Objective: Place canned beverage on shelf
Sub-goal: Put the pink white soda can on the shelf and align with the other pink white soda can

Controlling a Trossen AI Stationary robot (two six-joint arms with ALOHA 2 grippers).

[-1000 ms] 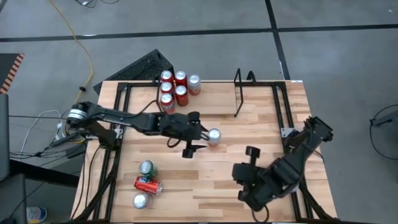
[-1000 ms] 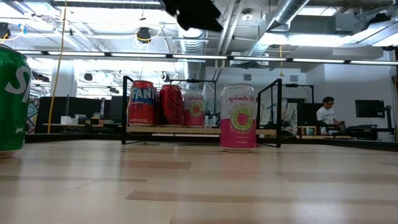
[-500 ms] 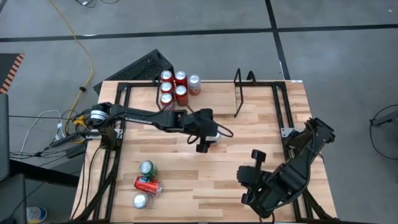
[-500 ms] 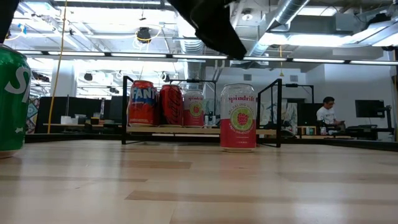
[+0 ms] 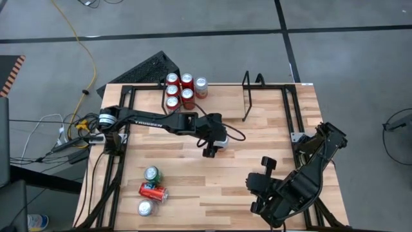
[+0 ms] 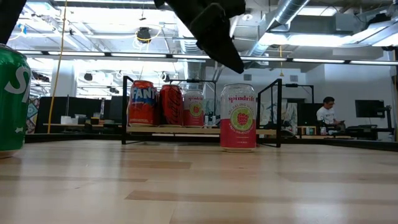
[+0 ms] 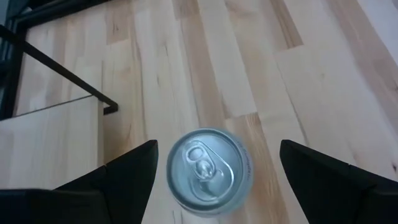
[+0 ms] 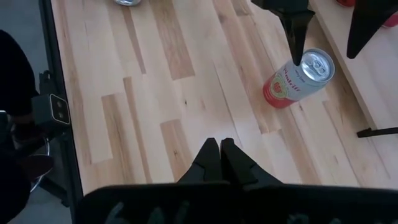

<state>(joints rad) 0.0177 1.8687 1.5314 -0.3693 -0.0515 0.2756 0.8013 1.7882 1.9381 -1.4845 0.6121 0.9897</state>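
A pink canned beverage (image 6: 238,118) stands upright on the wooden table, a little in front of the shelf (image 6: 199,130), a low black rod rack at the far edge holding several cans (image 5: 182,90). My left gripper (image 7: 208,180) hovers open just over the can's silver top (image 7: 208,171), one finger to each side with clear gaps. In the high view the gripper (image 5: 217,142) hides part of the can. My right gripper (image 8: 219,152) waits shut above the near right of the table.
A green can (image 5: 152,173), a red can on its side (image 5: 153,191) and a silver-topped can (image 5: 145,207) sit at the near left. The shelf's right half, up to its upright end loop (image 5: 248,96), holds nothing. Black rails (image 5: 119,161) edge the table.
My left gripper has moved toward the table's right edge and down, tipping more steeply, and now hangs over the pink can, which has stayed in place.
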